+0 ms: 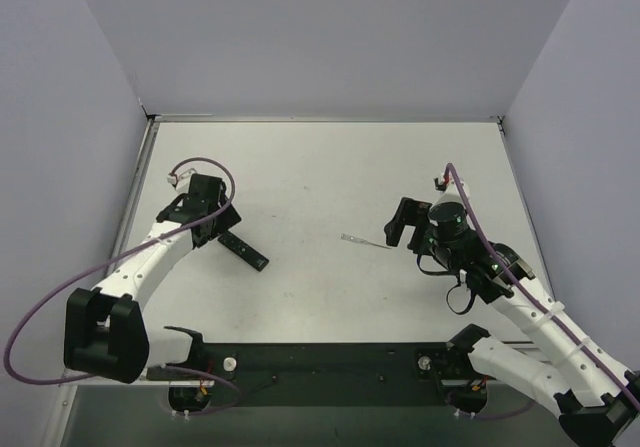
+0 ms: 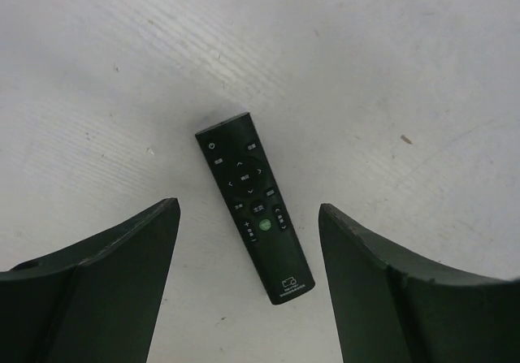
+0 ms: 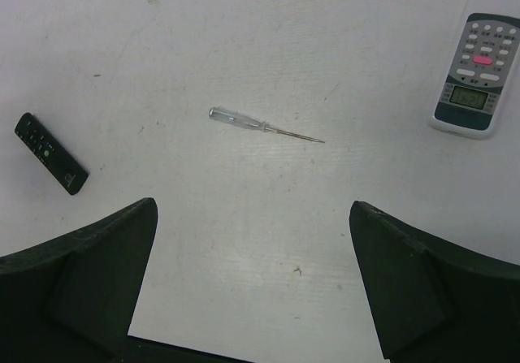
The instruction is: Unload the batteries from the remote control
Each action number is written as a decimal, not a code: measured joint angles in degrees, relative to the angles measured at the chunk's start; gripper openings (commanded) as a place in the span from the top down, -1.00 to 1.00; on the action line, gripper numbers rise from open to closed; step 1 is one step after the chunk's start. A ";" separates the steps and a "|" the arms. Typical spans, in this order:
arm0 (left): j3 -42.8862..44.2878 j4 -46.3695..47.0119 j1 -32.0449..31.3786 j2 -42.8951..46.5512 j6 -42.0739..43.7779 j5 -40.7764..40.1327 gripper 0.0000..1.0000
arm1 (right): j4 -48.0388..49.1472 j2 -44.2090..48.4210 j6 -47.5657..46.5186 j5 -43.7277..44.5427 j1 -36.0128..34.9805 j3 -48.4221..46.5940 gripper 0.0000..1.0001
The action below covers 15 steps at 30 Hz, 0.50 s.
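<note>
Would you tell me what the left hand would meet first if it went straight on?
Probably the remote control, lying buttons-up right ahead of the open left hand; depth unclear.

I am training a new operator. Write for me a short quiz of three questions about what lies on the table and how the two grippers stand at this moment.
1. True or false: the left gripper is shut on the remote control.
2. Which thing lies on the table just ahead of the open right gripper? A: the thin clear-handled tool. B: a loose battery. C: a cup.
3. Fill the gap: the remote control lies flat with its buttons facing ___.

Key: 1 false, the jaws stand open on either side of it without touching it; 2 A; 3 up.
</note>
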<state>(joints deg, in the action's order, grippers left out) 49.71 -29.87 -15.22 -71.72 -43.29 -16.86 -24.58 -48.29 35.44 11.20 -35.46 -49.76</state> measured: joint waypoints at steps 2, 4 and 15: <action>0.70 -2.12 1.29 -2.91 -1.81 -0.37 -0.60 | 1.38 1.14 -1.27 -1.18 0.00 1.75 -0.96; 0.94 -3.37 1.20 -5.79 -3.74 -0.48 -0.59 | 2.32 2.38 -2.73 -2.12 0.00 3.32 -0.96; 7.80 -6.86 0.28 -17.90 -11.89 -1.42 -0.61 | 4.79 3.65 -6.60 -3.85 0.00 5.09 -0.93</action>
<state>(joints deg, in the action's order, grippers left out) 57.52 -36.73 -14.94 -89.62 -55.18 -18.28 -19.79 -44.64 28.84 7.35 -35.46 -44.66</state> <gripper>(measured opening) 0.806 0.970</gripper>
